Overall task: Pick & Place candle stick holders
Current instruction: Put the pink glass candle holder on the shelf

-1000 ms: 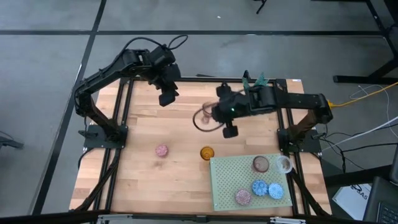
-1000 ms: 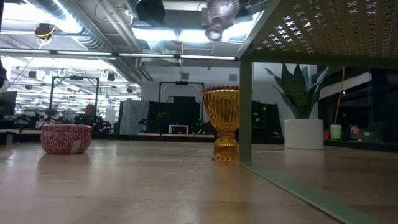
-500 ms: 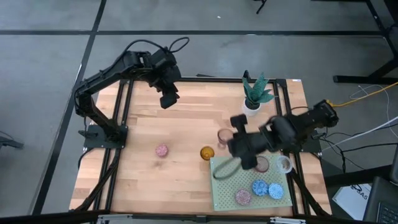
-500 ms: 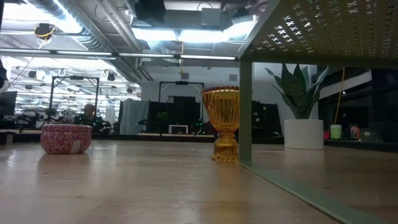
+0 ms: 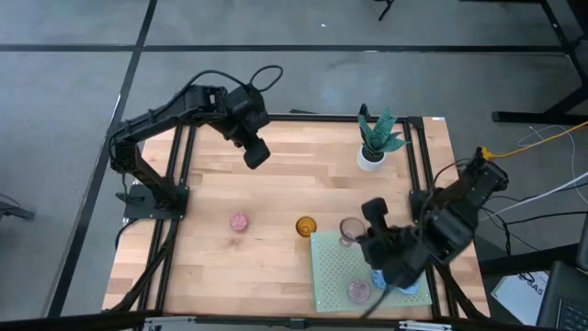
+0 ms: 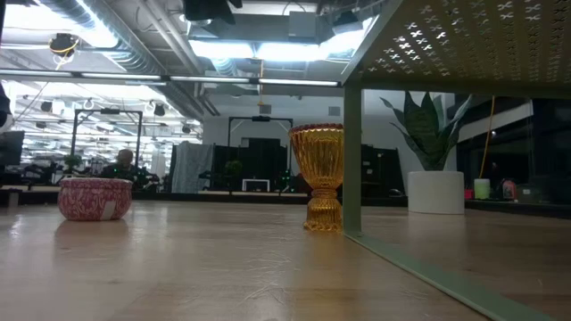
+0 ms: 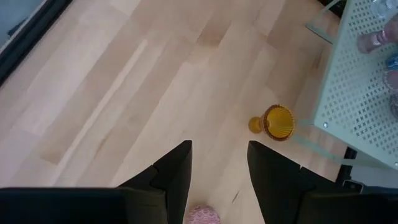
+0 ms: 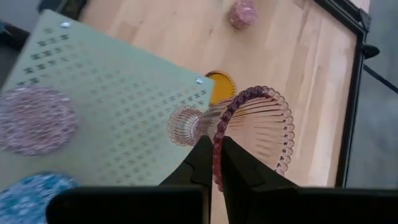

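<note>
Pink ribbed glass cup point(image 8: 249, 134) is what I've got in my right pincer point(image 8: 211, 163), fingers pinched tight on its beaded rim, cup tipped so its foot points out over the green mat point(image 8: 118, 106). From above, the cup point(image 5: 350, 229) hangs right over the mat's point(image 5: 331, 271) top edge, near the corner closest to the amber cup point(image 5: 306, 225).

That amber cup sits on bare wood just beside the mat corner, not touching it; from table height it point(image 6: 321, 178) stands upright next to the mat's leg. A small pink cup point(image 5: 239, 222) sits further left, well apart from the amber one, with open wood between and all around it.

On the mat there's a speckled pink cup point(image 8: 34, 119) and a blue one point(image 8: 31, 191) at the near edge. My right arm covers most of the mat's right half from above, so I can't tell what else is under there.

The plant pot point(image 5: 371, 158) is up by the table's back edge, well clear of me. My left pincer point(image 7: 217, 165) hovers over the back left of the table, fingers spread, holding nothing, lots of bare wood point(image 5: 276, 188) below.
</note>
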Tool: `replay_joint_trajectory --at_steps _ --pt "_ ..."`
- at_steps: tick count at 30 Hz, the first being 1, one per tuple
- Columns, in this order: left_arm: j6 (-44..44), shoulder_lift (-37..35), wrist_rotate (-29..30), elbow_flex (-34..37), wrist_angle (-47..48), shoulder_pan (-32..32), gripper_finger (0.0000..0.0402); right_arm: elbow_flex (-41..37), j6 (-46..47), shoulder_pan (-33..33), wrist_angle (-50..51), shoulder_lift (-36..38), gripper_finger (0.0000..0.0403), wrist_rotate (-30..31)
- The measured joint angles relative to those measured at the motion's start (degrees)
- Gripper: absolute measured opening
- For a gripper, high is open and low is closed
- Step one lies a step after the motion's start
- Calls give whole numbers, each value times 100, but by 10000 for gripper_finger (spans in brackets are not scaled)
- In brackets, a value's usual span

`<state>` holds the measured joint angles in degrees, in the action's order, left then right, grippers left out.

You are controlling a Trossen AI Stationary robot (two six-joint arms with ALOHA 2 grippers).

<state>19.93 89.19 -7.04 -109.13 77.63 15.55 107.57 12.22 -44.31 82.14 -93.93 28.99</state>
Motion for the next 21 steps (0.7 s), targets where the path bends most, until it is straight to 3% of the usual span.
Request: replay_joint_trajectory --at_steps 10,21 --pt "545 0 518 0 0 -588 152 -36 295 -482 103 -2 14 -2" --pt "794 2 719 0 -4 -945 152 -775 391 -619 -122 -13 14 146"
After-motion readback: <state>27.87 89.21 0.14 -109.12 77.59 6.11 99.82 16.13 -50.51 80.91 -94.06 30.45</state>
